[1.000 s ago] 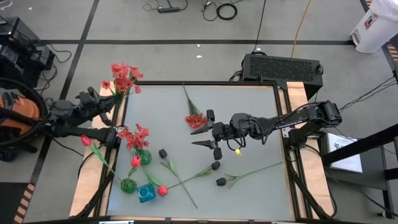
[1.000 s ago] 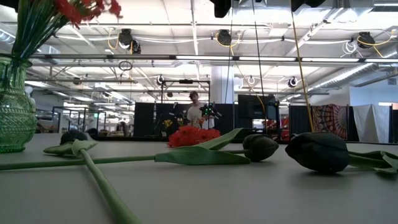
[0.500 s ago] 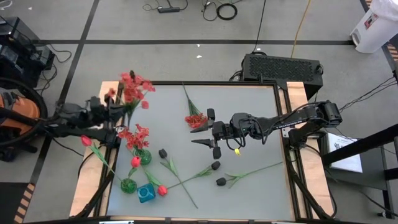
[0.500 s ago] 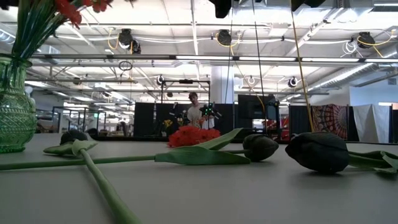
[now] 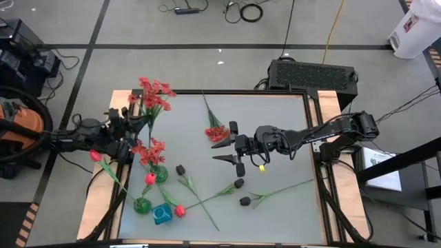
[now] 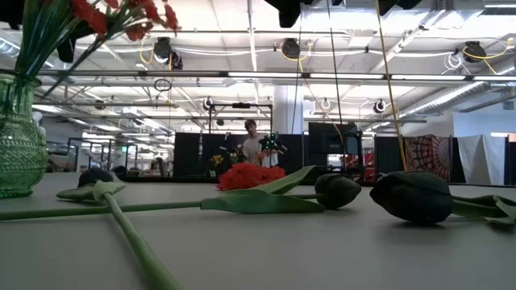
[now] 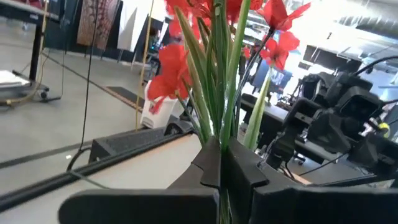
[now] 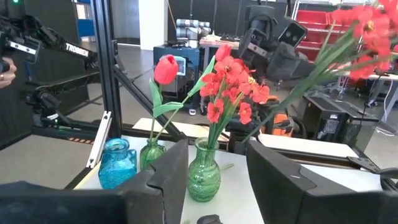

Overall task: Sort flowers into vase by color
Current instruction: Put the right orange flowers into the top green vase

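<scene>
The high view looks straight down on the whole table [image 5: 275, 138]. The low view sits at tabletop height, facing the room (buds close up). Both wrist views look forward past their own fingers; all see red flowers [image 5: 153, 96].

A big open robotics lab: exposed ceiling ducts [image 6: 266, 76], floor cables [image 5: 251, 11], equipment racks [image 8: 186, 59], other robot rigs [image 8: 273, 46].
</scene>
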Controlling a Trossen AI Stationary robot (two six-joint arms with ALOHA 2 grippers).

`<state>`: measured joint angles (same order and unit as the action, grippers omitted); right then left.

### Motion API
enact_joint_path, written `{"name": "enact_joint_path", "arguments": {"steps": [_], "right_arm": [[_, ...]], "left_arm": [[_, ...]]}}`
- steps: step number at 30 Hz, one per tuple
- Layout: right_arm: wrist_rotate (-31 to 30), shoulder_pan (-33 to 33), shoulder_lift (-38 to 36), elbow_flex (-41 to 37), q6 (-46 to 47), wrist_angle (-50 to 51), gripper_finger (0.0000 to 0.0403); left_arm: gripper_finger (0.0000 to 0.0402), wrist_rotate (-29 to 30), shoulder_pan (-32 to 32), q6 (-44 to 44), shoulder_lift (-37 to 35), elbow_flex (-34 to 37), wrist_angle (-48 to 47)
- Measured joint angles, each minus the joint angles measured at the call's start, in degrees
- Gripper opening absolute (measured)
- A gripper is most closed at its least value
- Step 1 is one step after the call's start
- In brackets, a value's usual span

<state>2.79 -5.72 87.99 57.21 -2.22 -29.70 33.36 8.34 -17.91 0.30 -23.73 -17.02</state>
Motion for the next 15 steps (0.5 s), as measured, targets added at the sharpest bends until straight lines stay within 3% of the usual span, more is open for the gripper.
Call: {"name": "enact_joint_path", "arguments": {"steps": [7, 15], "right_arm": [[0.02, -0.02, 0.00, 0.00, 0.06, 1.76, 0.0155], [0.02, -0.02, 0.00, 0.00, 0.82, 2.58, 0.0155]], "left_arm": [[0.0006, 1.99, 0.00, -6.63, 0.00, 2.15, 0.17], [0.0006, 2.58, 0.00, -20.77, 0.00, 3.16, -0.99]]}}
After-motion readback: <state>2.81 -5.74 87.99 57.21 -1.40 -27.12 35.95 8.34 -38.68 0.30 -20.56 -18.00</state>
